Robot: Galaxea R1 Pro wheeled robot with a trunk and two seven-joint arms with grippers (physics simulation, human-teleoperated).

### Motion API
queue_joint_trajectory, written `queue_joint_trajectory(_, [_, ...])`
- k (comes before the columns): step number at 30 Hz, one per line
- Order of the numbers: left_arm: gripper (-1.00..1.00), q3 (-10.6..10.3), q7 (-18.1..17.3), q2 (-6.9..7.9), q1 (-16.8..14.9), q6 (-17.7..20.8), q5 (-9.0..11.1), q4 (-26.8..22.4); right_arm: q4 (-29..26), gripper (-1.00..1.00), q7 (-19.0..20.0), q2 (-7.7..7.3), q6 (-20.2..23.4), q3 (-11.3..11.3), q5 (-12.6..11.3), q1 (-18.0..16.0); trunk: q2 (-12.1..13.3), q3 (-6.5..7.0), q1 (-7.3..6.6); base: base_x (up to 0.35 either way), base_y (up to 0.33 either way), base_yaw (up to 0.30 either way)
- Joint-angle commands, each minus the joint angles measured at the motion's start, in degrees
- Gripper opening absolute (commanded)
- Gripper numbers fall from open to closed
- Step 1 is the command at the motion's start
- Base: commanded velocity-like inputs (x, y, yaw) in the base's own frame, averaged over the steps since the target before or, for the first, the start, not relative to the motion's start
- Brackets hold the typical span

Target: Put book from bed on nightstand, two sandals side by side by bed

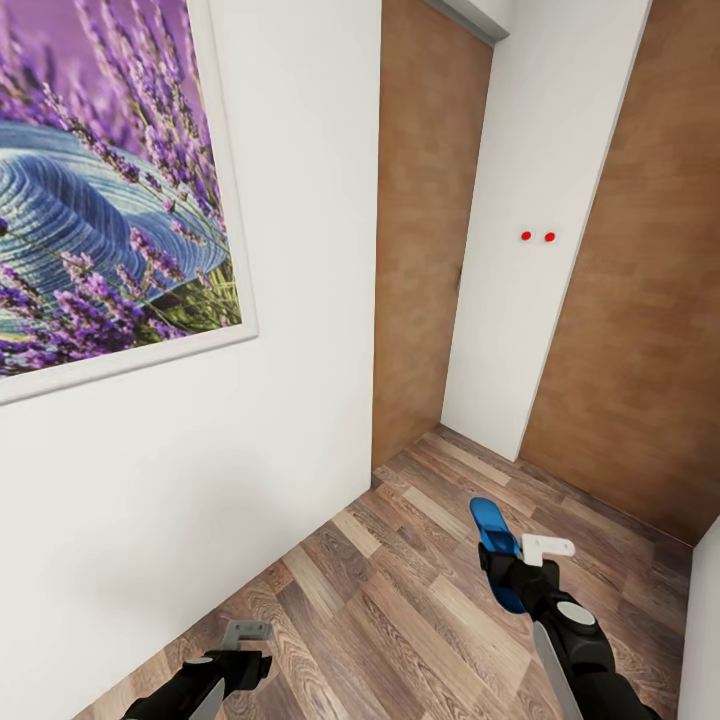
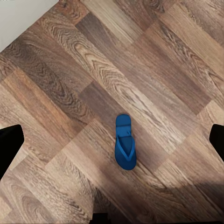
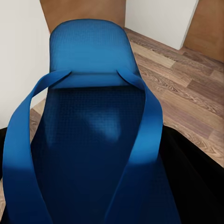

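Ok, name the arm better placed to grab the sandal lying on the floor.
Left. The left gripper is empty, with the loose sandal below it; the right gripper already holds the other sandal.

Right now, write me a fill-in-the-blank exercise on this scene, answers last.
1. The right tool holds a ____ sandal.
2. The other sandal lies on the ____ floor.
3. The picture on the white wall shows purple ____.
4. The left tool carries ____.

Answers: blue; wood-plank; flowers; nothing
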Motion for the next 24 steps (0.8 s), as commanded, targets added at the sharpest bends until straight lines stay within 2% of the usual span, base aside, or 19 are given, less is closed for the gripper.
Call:
queue_joint_trajectory(1, [1.00,-0.41,-0.02,0.05,-0.02,0.31,0.59,-0.10,-0.11,-1.00,-0.46,-0.03,0.06,0.08,-0.54,0.08,-0.51,-0.29,0.25,0.000,0.000,0.000])
queue_joint_trajectory(13, [1.00,-0.44,-0.02,0.05,-0.02,0.31,0.58,-0.06,-0.89,-1.00,-0.41,-0.14,-2.07,0.04,-0.38,2.17,-5.32,-2.44,2.88,0.000,0.000,0.000])
queue_joint_trajectory(20, [1.00,-0.18,-0.02,0.05,-0.02,0.36,0.65,-0.01,-7.47,-1.00,-0.37,-0.15,-2.17,0.22,-0.47,5.95,-8.13,-3.70,4.42,0.000,0.000,0.000])
queue_joint_trajectory(24, [1.00,-0.04,-0.02,0.06,-0.03,0.37,0.66,0.02,-8.69,-1.00,-0.37,-0.09,-2.17,0.22,-0.51,6.76,-9.73,-4.42,5.30,0.000,0.000,0.000])
